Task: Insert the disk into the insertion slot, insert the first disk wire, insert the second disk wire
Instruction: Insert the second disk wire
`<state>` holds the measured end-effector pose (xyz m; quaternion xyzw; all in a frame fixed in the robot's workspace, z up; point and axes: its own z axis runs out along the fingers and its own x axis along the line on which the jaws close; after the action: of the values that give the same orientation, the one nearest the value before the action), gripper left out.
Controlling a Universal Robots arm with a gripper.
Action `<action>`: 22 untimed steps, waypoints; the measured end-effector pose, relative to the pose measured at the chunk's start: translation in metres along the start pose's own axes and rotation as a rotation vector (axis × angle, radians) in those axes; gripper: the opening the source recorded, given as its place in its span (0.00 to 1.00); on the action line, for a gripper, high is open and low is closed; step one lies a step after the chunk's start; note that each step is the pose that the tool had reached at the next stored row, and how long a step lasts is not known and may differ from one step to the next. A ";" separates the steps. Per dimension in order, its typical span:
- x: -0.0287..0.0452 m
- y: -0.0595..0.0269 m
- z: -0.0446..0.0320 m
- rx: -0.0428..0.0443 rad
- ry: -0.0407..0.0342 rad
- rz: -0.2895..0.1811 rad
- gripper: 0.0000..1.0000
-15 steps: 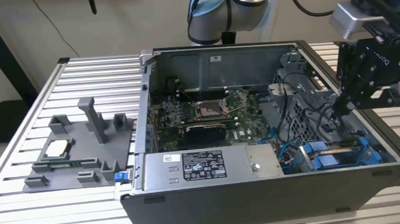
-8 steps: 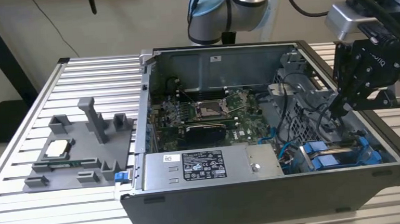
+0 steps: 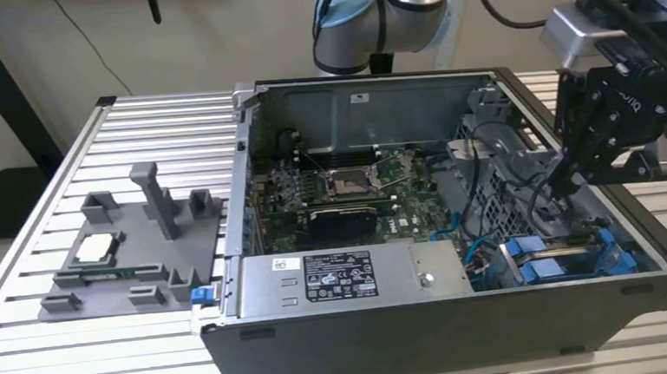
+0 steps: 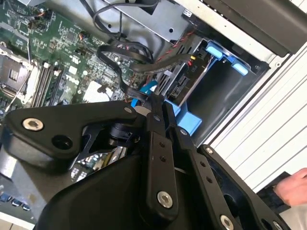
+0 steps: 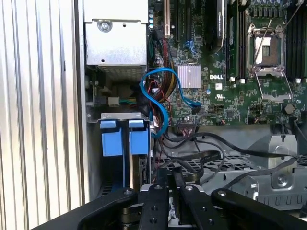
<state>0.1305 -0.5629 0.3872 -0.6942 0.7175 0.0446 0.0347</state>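
While pincer [image 3: 562,182] nears disk [image 3: 564,260], labels unreadable

We've got a ribbed aluminium table [image 3: 42,344] here. The open computer case [image 3: 436,337] lies on its side on it, and just beside that, on the exterior view's left, sits a grey plastic fixture tray [image 3: 129,252].

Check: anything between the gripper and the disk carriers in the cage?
Partly. In the first wrist view, black cables loop across just ahead of the gripper, beside the blue disk carriers seated in the drive cage. Nothing else visibly sits between them; whether the cables touch the gripper cannot be told.
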 end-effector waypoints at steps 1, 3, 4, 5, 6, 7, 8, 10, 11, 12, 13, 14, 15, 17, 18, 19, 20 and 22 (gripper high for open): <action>0.0001 0.0003 0.0007 0.0006 0.0008 0.000 0.16; 0.0003 0.0005 0.0029 0.0012 0.0048 0.000 0.16; 0.0005 0.0007 0.0043 0.0016 0.0079 0.000 0.16; 0.0007 0.0007 0.0057 0.0019 0.0115 0.000 0.16; 0.0008 0.0007 0.0070 0.0021 0.0148 0.000 0.16; 0.0010 0.0007 0.0082 0.0024 0.0180 0.000 0.16; 0.0011 0.0007 0.0090 0.0026 0.0186 0.000 0.16; 0.0011 0.0007 0.0093 0.0027 0.0188 0.000 0.16; 0.0011 0.0007 0.0093 0.0027 0.0189 0.000 0.16; 0.0011 0.0007 0.0093 0.0028 0.0189 0.000 0.16; 0.0011 0.0007 0.0093 0.0027 0.0189 0.000 0.16; 0.0011 0.0007 0.0094 0.0027 0.0187 0.000 0.16; 0.0011 0.0007 0.0095 0.0027 0.0187 0.000 0.16; 0.0012 0.0007 0.0100 0.0027 0.0186 0.000 0.16; 0.0012 0.0007 0.0104 0.0027 0.0185 0.000 0.16; 0.0013 0.0007 0.0107 0.0027 0.0186 0.000 0.16; 0.0013 0.0007 0.0112 0.0027 0.0186 0.000 0.16; 0.0014 0.0007 0.0122 0.0027 0.0188 0.000 0.16</action>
<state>0.1297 -0.5630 0.3749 -0.6946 0.7178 0.0371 0.0289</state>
